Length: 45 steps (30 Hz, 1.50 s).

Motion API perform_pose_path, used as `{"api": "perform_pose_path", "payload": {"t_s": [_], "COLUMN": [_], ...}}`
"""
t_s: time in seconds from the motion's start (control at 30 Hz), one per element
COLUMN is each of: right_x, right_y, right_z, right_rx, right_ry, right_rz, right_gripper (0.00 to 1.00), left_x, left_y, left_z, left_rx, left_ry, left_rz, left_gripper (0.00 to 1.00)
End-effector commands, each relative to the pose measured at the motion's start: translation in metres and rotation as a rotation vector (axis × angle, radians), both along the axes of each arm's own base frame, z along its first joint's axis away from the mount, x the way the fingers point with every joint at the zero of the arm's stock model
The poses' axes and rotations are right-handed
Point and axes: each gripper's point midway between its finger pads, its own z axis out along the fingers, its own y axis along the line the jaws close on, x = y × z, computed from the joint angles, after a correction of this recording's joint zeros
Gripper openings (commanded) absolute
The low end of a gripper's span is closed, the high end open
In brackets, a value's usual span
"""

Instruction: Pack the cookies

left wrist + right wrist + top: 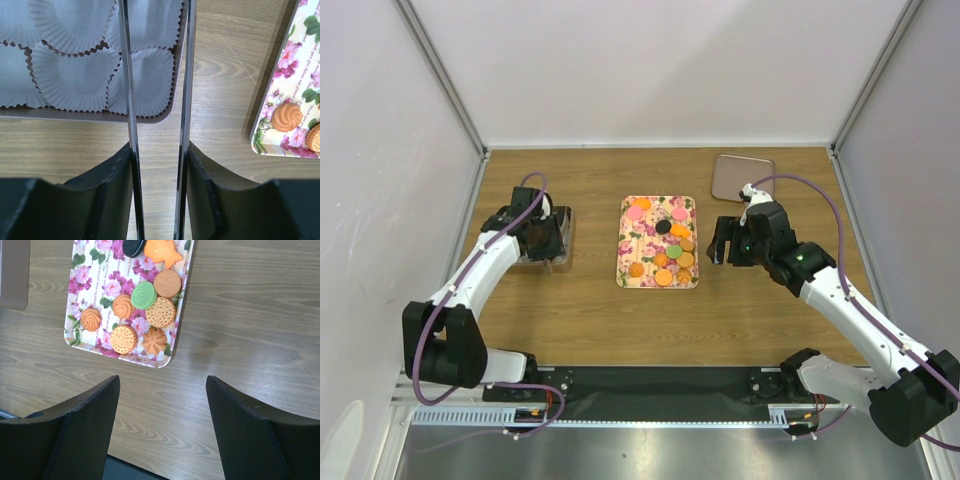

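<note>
**Asker:** Where are the cookies?

**Describer:** The cookies (pixel 160 312) lie flat on a flowered tray (pixel 82 275) in the middle of the table (pixel 250 315). Most crowd toward the tray's five o'clock corner. They are orange, green and pink, with one black. At nine o'clock from the tray sits a box (pixel 100 117) of grey paper cups (pixel 75 80); the cups in view hold nothing. A lid (pixel 741 178) rests at one o'clock.

**Asker:** And the arms?

**Describer:** The right fingers (pixel 240 430) are spread wide with nothing between them, at three o'clock just beside the tray. The left fingers (pixel 131 100) hold thin strips a narrow gap apart. They hang over the edge of the box.

**Asker:** How will a cookie handle?

**Describer:** I judge them light, stiff and easily chipped. Several touch, and some perhaps overlap; the view is too coarse to be sure. The best hold is a gentle pinch across opposite rims. Start with one at the edge of the cluster, where its sides are free.
</note>
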Motion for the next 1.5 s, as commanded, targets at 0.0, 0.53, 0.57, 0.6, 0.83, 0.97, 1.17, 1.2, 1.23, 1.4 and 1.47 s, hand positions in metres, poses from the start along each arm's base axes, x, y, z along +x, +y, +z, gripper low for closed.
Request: {"api": "perform_pose_path", "payload": {"t_s": [0.0,0.53,0.57,0.6,0.83,0.97,1.17,1.2,1.23,1.4,1.47], "right_x": [0.009,0.011,0.011,0.011,0.014,0.016,0.021,0.022,0.023,0.025,0.024], "right_y": [0.005,0.008,0.009,0.01,0.013,0.013,0.005,0.004,0.003,-0.006,-0.01], "right_z": [0.018,0.018,0.018,0.019,0.021,0.022,0.028,0.03,0.031,0.033,0.033], "right_rx": [0.029,0.033,0.035,0.038,0.036,0.024,-0.011,-0.009,-0.01,-0.016,-0.02], "right_ry": [-0.054,-0.057,-0.056,-0.06,-0.067,-0.072,-0.076,-0.079,-0.081,-0.083,-0.083], "right_rz": [-0.016,-0.012,-0.012,-0.007,0.0,0.007,-0.017,-0.022,-0.024,-0.04,-0.047], "right_gripper": [0.76,0.76,0.76,0.76,0.76,0.76,0.76,0.76,0.76,0.76,0.76], "left_x": [0.021,0.013,0.012,0.008,-0.011,-0.022,-0.04,-0.039,-0.04,-0.041,-0.041], "left_y": [-0.001,-0.002,-0.002,0.0,-0.012,-0.023,-0.07,-0.078,-0.086,-0.143,-0.163], "left_z": [0.021,0.048,0.052,0.059,0.085,0.091,0.084,0.084,0.082,0.065,0.065], "left_rx": [-0.008,-0.017,-0.018,-0.017,-0.015,0.024,0.013,0.008,0.008,-0.013,-0.026], "left_ry": [-0.092,-0.15,-0.16,-0.173,-0.223,-0.232,-0.211,-0.216,-0.212,-0.167,-0.171], "left_rz": [-0.014,-0.024,-0.024,-0.022,-0.076,-0.111,-0.225,-0.239,-0.254,-0.374,-0.416], "left_gripper": [0.47,0.48,0.48,0.48,0.48,0.47,0.47,0.47,0.47,0.47,0.47]}}
